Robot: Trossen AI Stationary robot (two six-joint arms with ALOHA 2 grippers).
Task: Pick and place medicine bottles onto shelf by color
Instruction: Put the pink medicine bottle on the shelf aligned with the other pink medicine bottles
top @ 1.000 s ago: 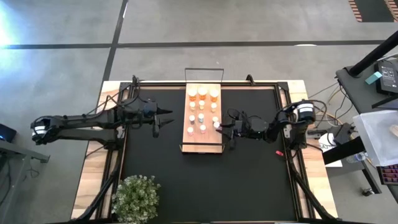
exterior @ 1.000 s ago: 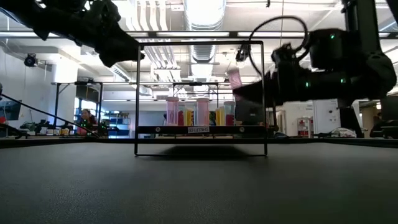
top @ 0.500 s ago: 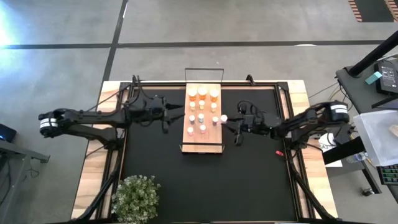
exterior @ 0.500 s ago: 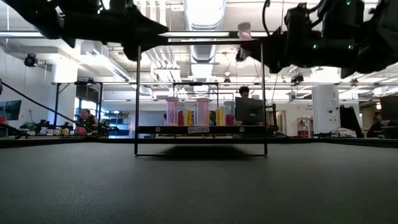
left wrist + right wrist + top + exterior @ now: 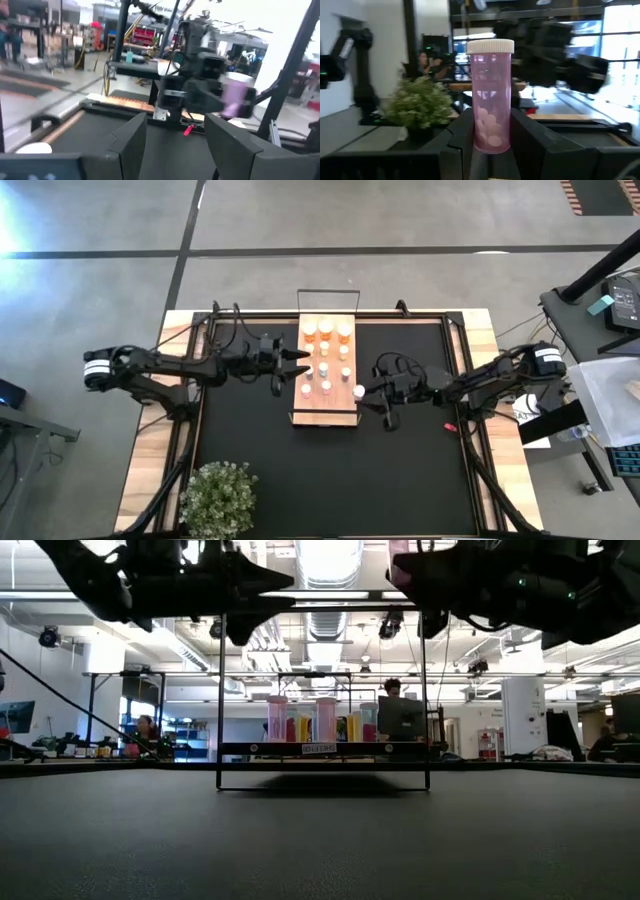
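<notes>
I'm seeing right claw (image 5: pixel 366 391) gripping slim pink white-capped pill bottle (image 5: pixel 491 95) at light-wood shelf's (image 5: pixel 327 402) right edge; left claw (image 5: pixel 297 360) sitting open.

From the high view you look straight down on the whole table (image 5: pixel 420 470), both arms and the shelf (image 5: pixel 326 370) at its middle. Your low view sits at tabletop height, facing level across to that same shelf (image 5: pixel 322 749) and the room behind. Each wrist view looks forward past its own fingers, close in, and catches the opposite arm beyond.
</notes>
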